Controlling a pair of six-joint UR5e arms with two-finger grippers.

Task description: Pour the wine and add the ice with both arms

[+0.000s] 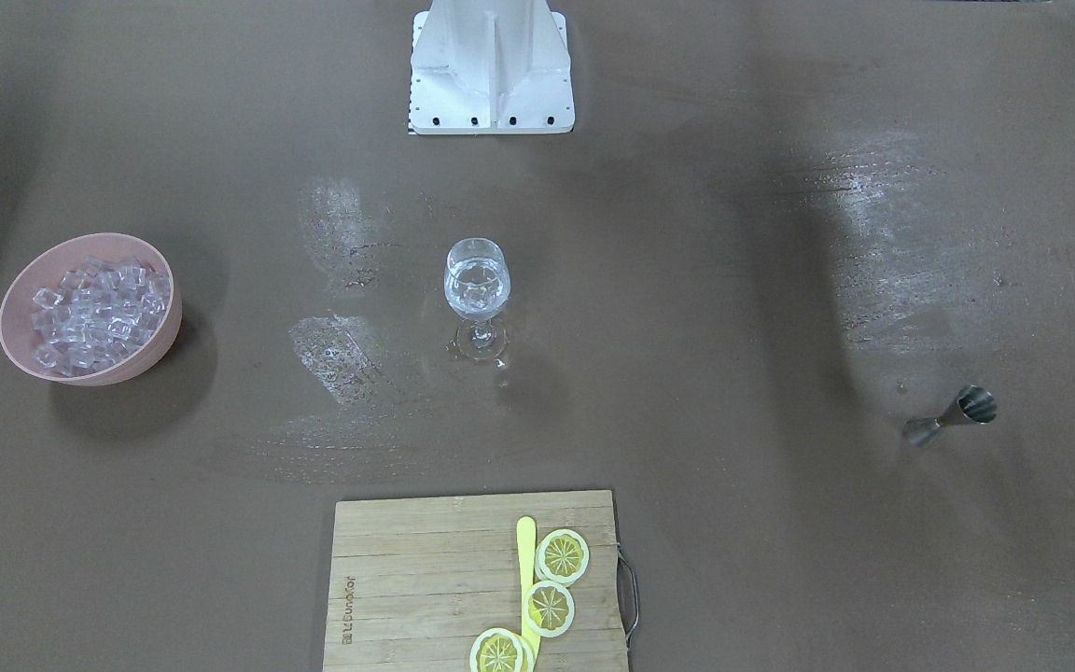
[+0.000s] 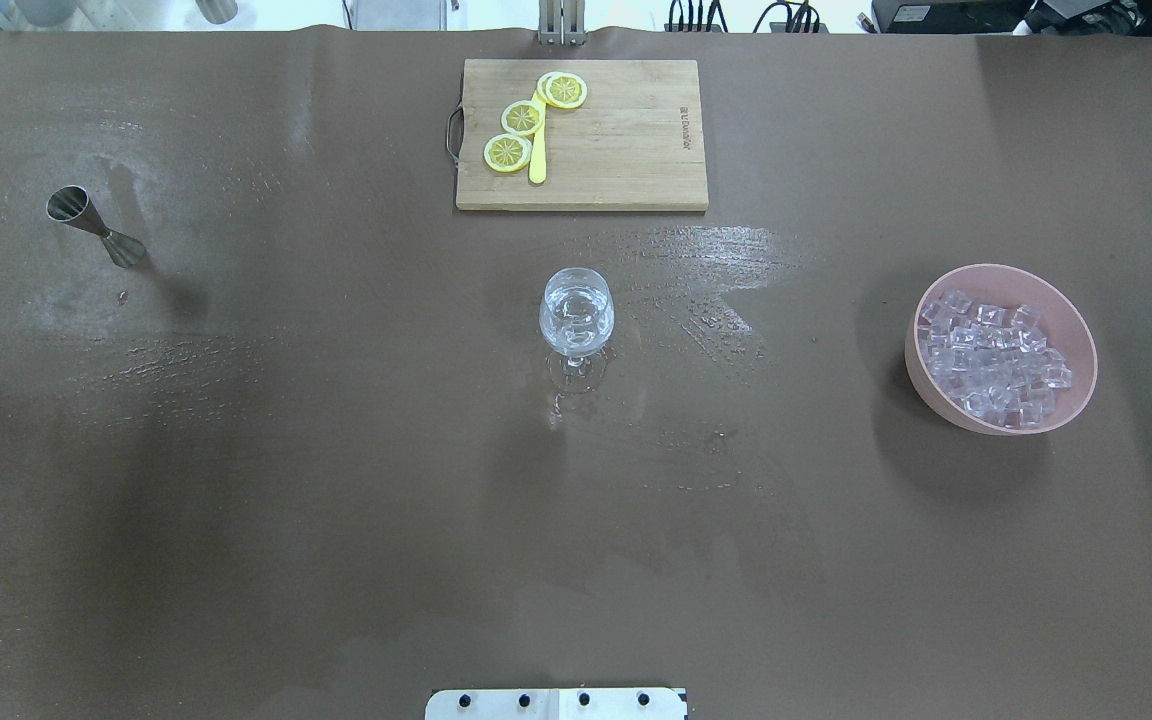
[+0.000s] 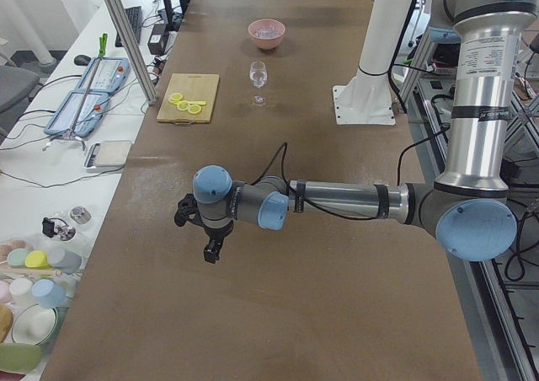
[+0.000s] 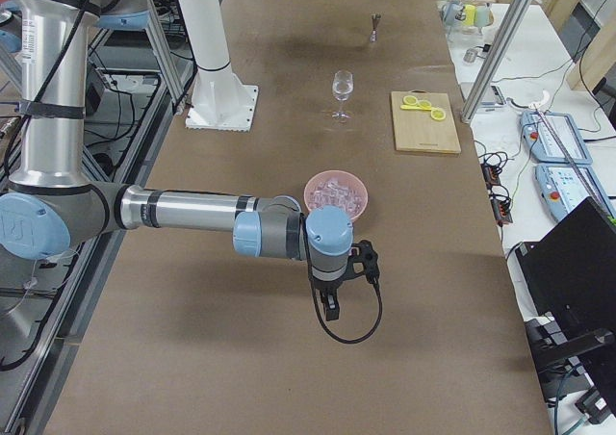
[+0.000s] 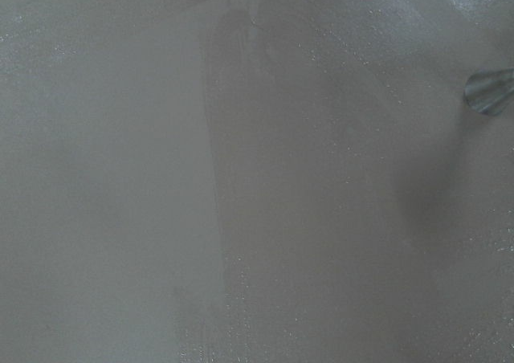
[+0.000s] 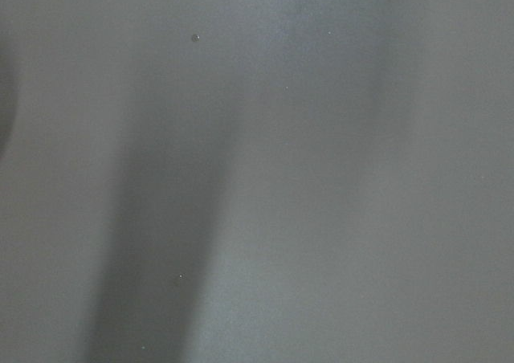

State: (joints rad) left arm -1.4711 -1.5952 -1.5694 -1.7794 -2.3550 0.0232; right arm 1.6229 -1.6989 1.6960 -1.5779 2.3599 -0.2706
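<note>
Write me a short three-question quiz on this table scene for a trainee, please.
1. True or false: the ice sits in the pink bowl.
2. How many lemon slices lie on the board?
3. What stands nearest the middle of the table? A. a glass B. a bottle C. a plate
Key: 1 true; 2 three; 3 A.

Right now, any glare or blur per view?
Overhead exterior: pale glare on the table beside the wine glass. Front-facing: similar sheen streaks. Both wrist views: soft, just table and shadows; left wrist shows a blurred jigger at its right edge.
</note>
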